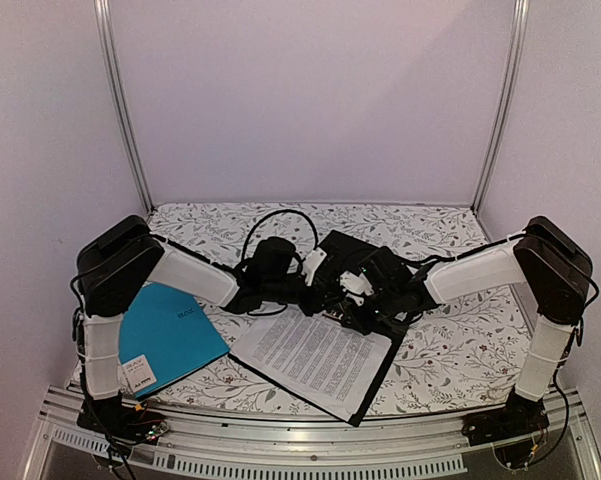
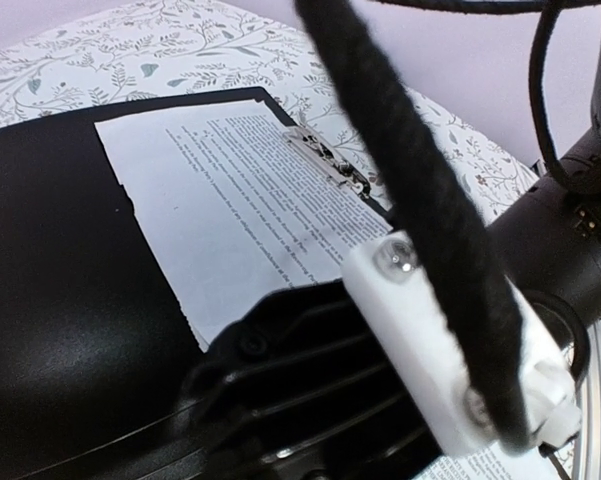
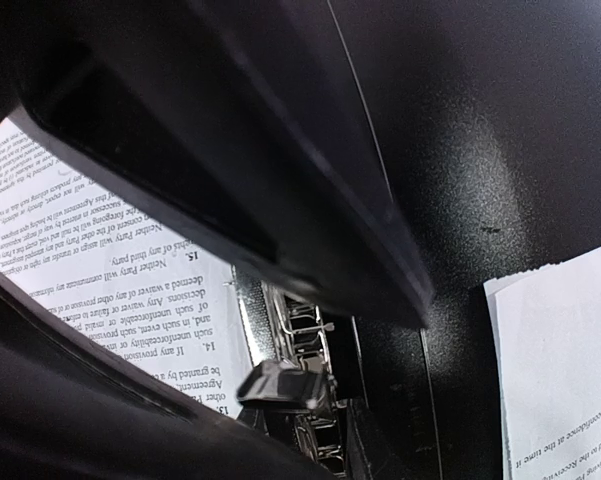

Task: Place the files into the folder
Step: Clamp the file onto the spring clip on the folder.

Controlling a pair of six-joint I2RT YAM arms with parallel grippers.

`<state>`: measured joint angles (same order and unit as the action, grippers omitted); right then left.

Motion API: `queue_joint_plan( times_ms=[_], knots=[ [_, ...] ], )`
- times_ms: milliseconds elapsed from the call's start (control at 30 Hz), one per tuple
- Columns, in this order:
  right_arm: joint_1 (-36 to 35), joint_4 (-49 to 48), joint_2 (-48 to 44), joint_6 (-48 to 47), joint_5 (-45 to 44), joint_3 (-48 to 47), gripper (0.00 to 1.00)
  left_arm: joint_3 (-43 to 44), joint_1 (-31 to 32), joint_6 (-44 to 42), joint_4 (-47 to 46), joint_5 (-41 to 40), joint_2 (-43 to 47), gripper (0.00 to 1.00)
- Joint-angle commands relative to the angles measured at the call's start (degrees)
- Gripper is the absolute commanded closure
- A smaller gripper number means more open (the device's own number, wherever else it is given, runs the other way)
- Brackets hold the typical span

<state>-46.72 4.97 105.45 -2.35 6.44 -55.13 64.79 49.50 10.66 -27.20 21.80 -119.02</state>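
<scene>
The black folder [image 1: 342,248] lies open in the middle of the table, with the files [image 1: 315,357], white sheets of black text, on its near flap. My left gripper [image 1: 315,268] and right gripper [image 1: 358,292] meet over the spine. In the left wrist view a sheet [image 2: 240,210] lies on the folder [image 2: 60,280] beside the silver clip [image 2: 330,165]; only one ridged black finger [image 2: 300,375] shows. The right gripper [image 3: 310,350] has its jaws apart over the clip [image 3: 270,320], and the clip's black lever [image 3: 285,385] stands raised between them.
A teal-blue folder [image 1: 170,335] lies at the near left under the left arm. The flowered tablecloth [image 1: 450,350] covers the table. A black cable [image 2: 410,180] and a white bracket [image 2: 440,340] cross the left wrist view. Metal posts [image 1: 120,100] stand at the back corners.
</scene>
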Motion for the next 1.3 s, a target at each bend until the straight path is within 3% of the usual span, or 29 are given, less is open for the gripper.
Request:
queue_joint_plan(
  times_ms=[0, 633, 867, 1267],
  knots=[
    [-0.1, 8.6, 2.1, -0.2, 0.1, 1.4, 1.00, 1.2, 0.7, -0.7, -0.2, -1.1, -1.7, 0.80],
    [-0.1, 8.8, 2.4, -0.1, 0.0, 1.4, 1.00, 1.1, 0.5, 1.2, 0.9, -2.6, -2.2, 1.00],
    [-0.1, 8.9, 2.6, 0.3, -0.1, 1.7, 1.00, -1.2, 0.4, 4.7, 2.6, -6.4, -1.4, 1.00],
    [0.0, 9.8, 4.8, 2.1, -0.3, 1.2, 1.00, -0.9, -0.3, 10.7, 19.3, -13.4, -0.7, 1.00]
  ],
)
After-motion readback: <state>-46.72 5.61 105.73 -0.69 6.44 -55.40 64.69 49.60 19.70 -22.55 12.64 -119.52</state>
